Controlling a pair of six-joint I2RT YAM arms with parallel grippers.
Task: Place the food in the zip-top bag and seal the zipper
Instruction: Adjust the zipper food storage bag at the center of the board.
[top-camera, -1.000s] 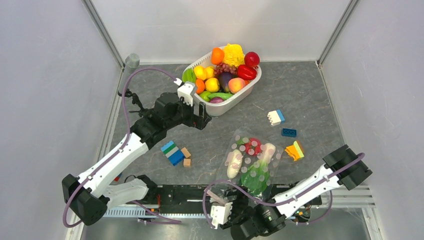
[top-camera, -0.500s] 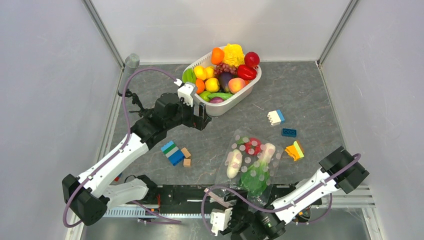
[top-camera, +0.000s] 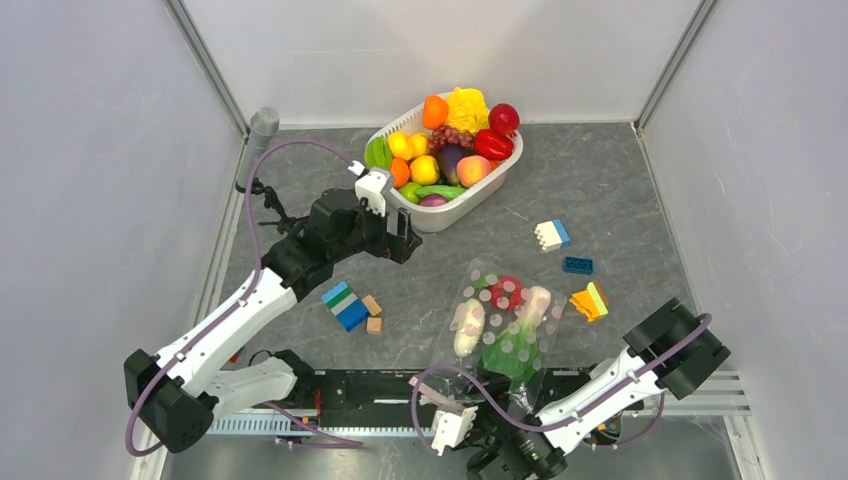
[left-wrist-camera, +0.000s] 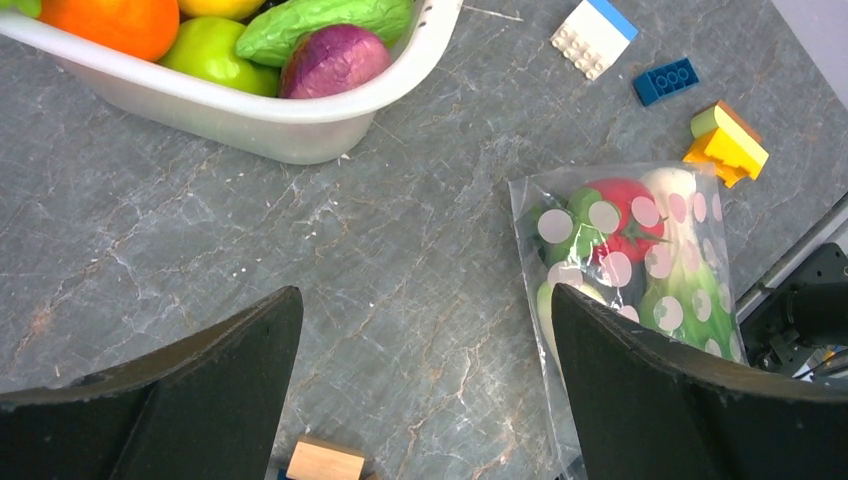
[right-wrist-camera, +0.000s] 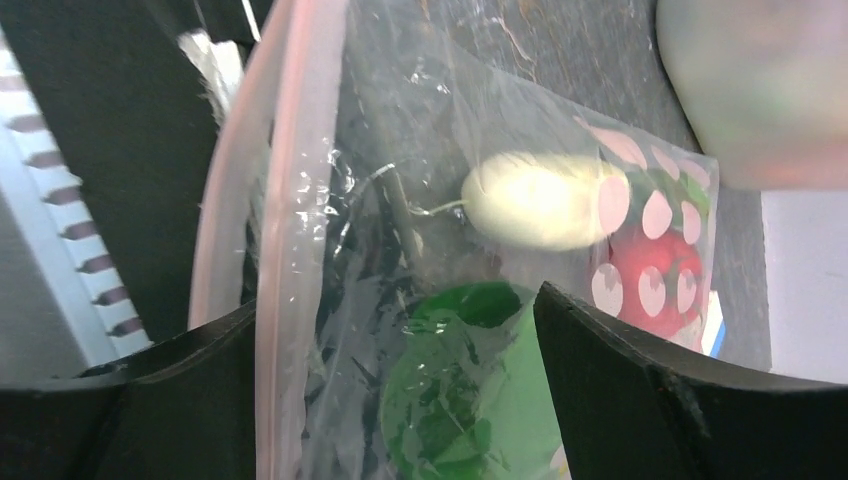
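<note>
The zip-top bag (top-camera: 500, 325) lies on the table near the front edge and holds a red tomato (top-camera: 506, 292), a white vegetable (top-camera: 467, 328) and a green leafy one (top-camera: 510, 360). More food (top-camera: 450, 150) fills the white basket (top-camera: 455, 210). My left gripper (top-camera: 400, 238) is open and empty above bare table between basket and bag (left-wrist-camera: 630, 260). My right gripper (right-wrist-camera: 400, 400) is open at the bag's mouth end, its fingers on either side of the bag. The pink zipper (right-wrist-camera: 295, 200) runs beside its left finger. Whether the fingers touch the bag is unclear.
Building blocks lie around: white-blue (top-camera: 551, 234), blue (top-camera: 577, 265), yellow-orange-green (top-camera: 589, 301) right of the bag, and blue-green (top-camera: 343, 305) with tan ones (top-camera: 372, 305) to its left. The arm bases and rail run along the front edge below the bag.
My right arm's elbow has drifted down and left, and its wrist has shifted slightly at the bag's near end. The left arm and the bag have not moved.
</note>
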